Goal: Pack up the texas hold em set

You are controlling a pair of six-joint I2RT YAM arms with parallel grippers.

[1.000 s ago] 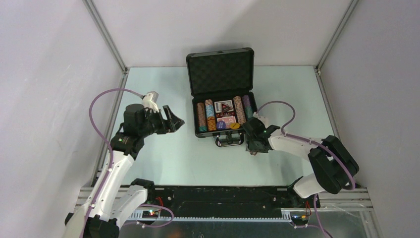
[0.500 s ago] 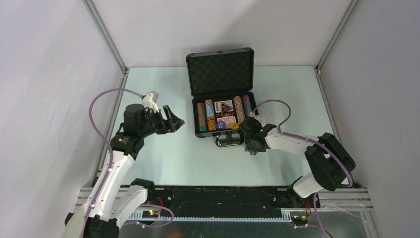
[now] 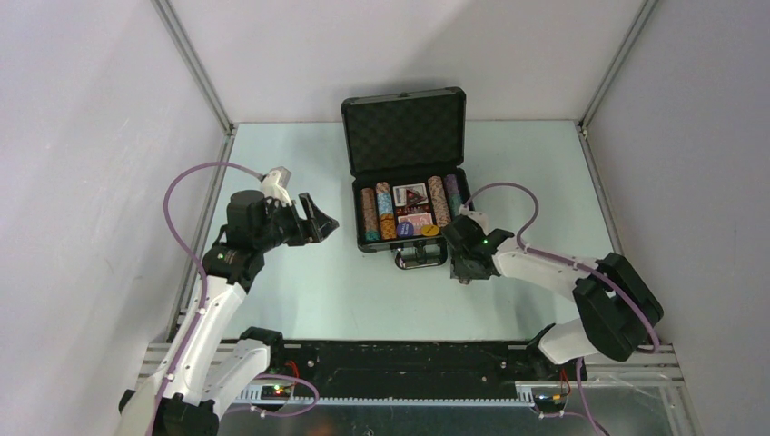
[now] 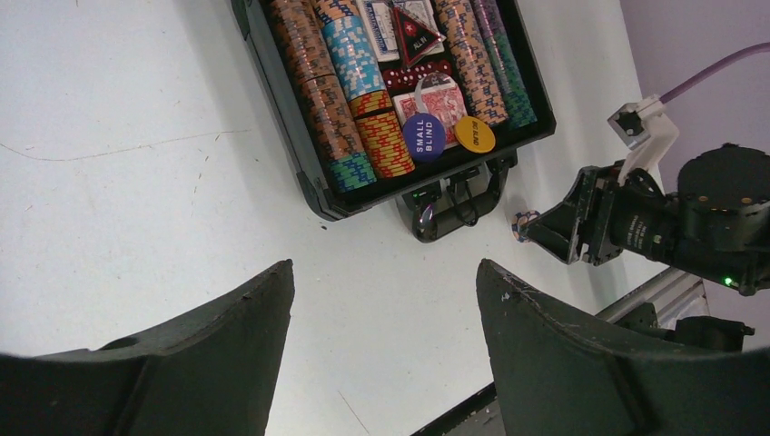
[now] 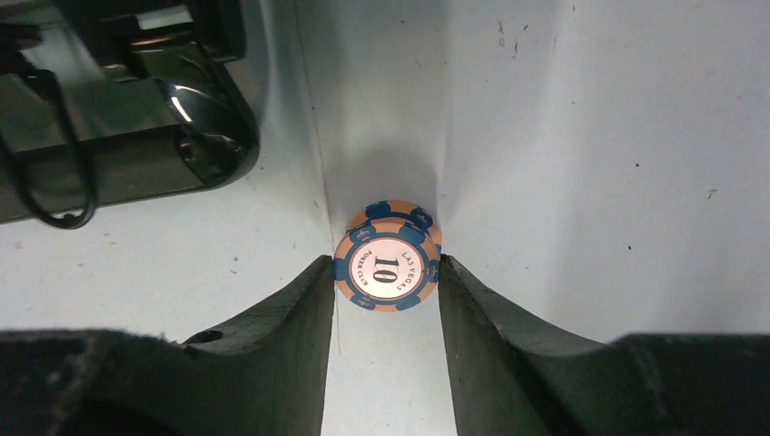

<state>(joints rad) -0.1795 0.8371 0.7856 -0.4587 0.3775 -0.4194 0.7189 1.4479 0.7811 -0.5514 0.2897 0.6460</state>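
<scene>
Robot lab test cell, not a home or shop: plain grey-white wall panels (image 3: 82, 136) box in a pale table (image 3: 300, 300) on three sides, joined at the back corners by bare metal frame posts (image 3: 193, 68). A white-and-black left arm (image 3: 204, 309) and right arm (image 3: 545, 265) are bolted at the table's near edge. Loose purple cables (image 3: 172, 204) loop off them, and a black rail (image 3: 409, 359) with exposed wiring runs between their bases.

My black briefcase (image 3: 404, 136) stands open, its foam lid upright. Inside lie rows of striped chips (image 3: 369, 216), card decks (image 3: 415, 221), a purple disc (image 4: 424, 136) and a yellow disc (image 4: 474, 134). Just right of its handle (image 3: 419, 256), my right tool (image 5: 386, 265) pinches stacked orange-and-blue 10 chips (image 5: 388, 243).
</scene>
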